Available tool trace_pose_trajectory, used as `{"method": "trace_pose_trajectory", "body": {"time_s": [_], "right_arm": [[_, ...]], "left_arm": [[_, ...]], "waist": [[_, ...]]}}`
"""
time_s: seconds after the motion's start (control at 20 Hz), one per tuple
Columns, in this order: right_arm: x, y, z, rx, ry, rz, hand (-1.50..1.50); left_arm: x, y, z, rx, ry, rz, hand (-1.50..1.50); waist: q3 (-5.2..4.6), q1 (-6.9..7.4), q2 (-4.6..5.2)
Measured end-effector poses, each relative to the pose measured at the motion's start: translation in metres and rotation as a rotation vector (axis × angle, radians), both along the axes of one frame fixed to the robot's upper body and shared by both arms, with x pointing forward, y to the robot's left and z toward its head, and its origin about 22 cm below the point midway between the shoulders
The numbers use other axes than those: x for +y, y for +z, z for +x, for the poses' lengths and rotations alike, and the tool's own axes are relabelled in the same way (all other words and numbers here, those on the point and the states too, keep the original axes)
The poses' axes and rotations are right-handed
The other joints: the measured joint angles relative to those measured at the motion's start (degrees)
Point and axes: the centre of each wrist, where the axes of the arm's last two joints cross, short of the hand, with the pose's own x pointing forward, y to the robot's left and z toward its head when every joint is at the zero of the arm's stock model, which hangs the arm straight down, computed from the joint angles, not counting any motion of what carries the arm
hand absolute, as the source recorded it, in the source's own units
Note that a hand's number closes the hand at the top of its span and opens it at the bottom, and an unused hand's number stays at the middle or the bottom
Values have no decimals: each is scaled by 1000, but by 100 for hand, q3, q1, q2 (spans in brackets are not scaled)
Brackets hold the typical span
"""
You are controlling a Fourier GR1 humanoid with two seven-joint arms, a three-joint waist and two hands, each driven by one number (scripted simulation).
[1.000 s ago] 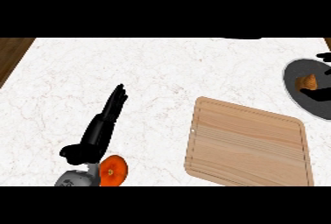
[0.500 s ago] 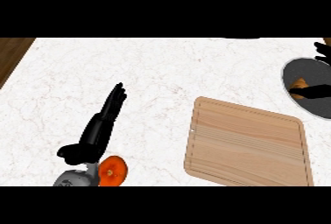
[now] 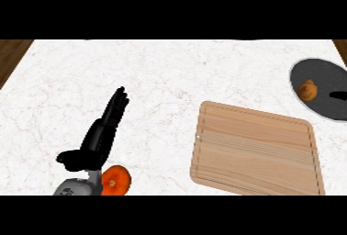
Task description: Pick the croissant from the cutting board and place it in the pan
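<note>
Croissant (image 3: 308,89): a small, rounded, golden-brown pastry lying inside the dark round pan (image 3: 324,73) at the right edge of the frame, left of the pan's centre. Wooden cutting board (image 3: 254,149), lower right, tilted slightly, on the white marbled worktop (image 3: 156,73). Left robot hand (image 3: 102,137), lower left, open with straight fingers (image 3: 119,101) pointing toward the upper right, holding nothing. A small dark shape at the pan's right edge cannot be identified. No legible writing appears.

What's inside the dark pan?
The croissant lies inside the pan, near its left side. A small black shape at the right edge covers a bit of the pan; I cannot identify it.
</note>
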Motion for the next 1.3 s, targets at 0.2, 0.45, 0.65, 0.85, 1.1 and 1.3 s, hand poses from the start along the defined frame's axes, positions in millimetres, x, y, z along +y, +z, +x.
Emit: {"method": "trace_pose_trajectory", "body": {"time_s": [0.2, 0.45, 0.65, 0.85, 1.1, 1.3], "right_arm": [[-26, 1, -23, 8, 74, 101, -150], [-47, -2, -46, 51, 104, 121, -150], [-55, -3, -57, 68, 114, 100, -150], [-64, -6, -70, 74, 109, 64, -150], [-71, -8, -82, 90, 105, 32, -150], [-76, -10, -91, 101, 105, 3, -150]], "left_arm": [[3, 2, 0, 0, 8, 2, 0], [4, 0, -1, 7, 12, 1, 0], [5, -4, -3, 13, 19, 4, 0], [5, -2, -3, 8, 25, 3, 0], [7, -5, -3, 9, 31, 2, 0], [11, -5, -6, 11, 30, 7, 0]], "waist": [[5, -49, -11], [6, -94, -31], [5, -128, -48], [9, -151, -62], [5, -175, -72], [6, -182, -87]]}}
